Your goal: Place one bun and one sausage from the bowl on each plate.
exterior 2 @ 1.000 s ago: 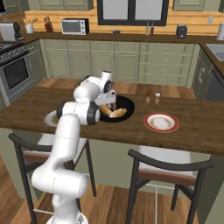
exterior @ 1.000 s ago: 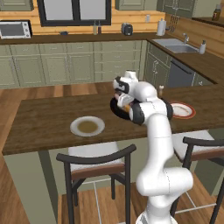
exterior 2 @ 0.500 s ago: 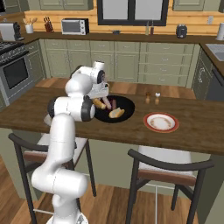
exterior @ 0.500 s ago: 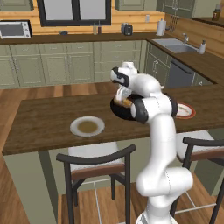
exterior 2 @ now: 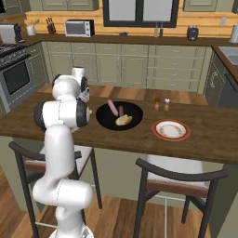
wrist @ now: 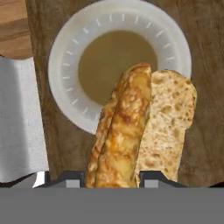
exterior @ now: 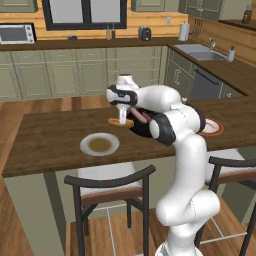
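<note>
claw point(exterior: 121, 120): pinched on a bun point(exterior: 121, 122), hanging in the air over the counter point(exterior: 50, 145), so that bun is off the wood right now

held bun: in the hand view it point(wrist: 124, 131) sticks up from between the tips, its far end reaching over the near rim of the grey-white plate point(wrist: 65, 65)

grey-white plate: sits on the counter left of the black bowl point(exterior: 140, 127) in the left base view, plate point(exterior: 100, 144) has bare wood all around it, fairly near the counter's front edge

bowl: right base view shows it point(exterior 2: 104, 122) mid-counter with a second bun point(exterior 2: 123, 120) and two sausages point(exterior 2: 113, 108) inside, one sausage leaning on the rim with its end poking over the far edge

red-rim plate point(exterior 2: 171, 129): right of the bowl, apart from it, nothing on it

shakers point(exterior 2: 161, 103): two small ones behind the red-rim plate, toward the far edge

open room: clear stretch of wood between claw and grey-white plate; left end of the counter is bare too

stools point(exterior: 110, 192): two dark ones tucked along the front edge, below counter height
</note>
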Motion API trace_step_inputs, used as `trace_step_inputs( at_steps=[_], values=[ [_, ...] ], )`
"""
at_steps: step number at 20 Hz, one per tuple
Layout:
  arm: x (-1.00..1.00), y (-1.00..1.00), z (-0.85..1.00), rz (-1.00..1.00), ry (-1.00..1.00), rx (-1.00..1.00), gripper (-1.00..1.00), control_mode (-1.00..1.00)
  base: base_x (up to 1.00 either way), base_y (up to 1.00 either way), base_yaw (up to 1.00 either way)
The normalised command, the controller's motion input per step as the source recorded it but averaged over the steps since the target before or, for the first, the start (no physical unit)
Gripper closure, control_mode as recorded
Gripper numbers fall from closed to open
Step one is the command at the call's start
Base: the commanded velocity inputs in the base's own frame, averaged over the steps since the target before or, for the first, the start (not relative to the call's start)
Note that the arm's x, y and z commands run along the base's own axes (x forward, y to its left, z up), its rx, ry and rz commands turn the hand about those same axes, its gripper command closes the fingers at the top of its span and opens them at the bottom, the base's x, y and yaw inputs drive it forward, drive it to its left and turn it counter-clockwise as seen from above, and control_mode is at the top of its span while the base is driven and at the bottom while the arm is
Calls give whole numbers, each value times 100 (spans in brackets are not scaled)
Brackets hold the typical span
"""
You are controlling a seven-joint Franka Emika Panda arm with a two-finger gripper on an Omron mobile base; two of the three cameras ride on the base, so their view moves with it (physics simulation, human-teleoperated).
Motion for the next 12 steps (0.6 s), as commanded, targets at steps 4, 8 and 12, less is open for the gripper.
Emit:
trace_step_inputs(
  at_steps=[4,8,12],
  values=[
    [-9,100,-18,36,-11,0,100,-100,0,0,0],
    [0,76,-12,20,-6,0,100,-100,0,0,0],
    [1,24,-21,5,0,0,100,-100,0,0,0]
  ],
)
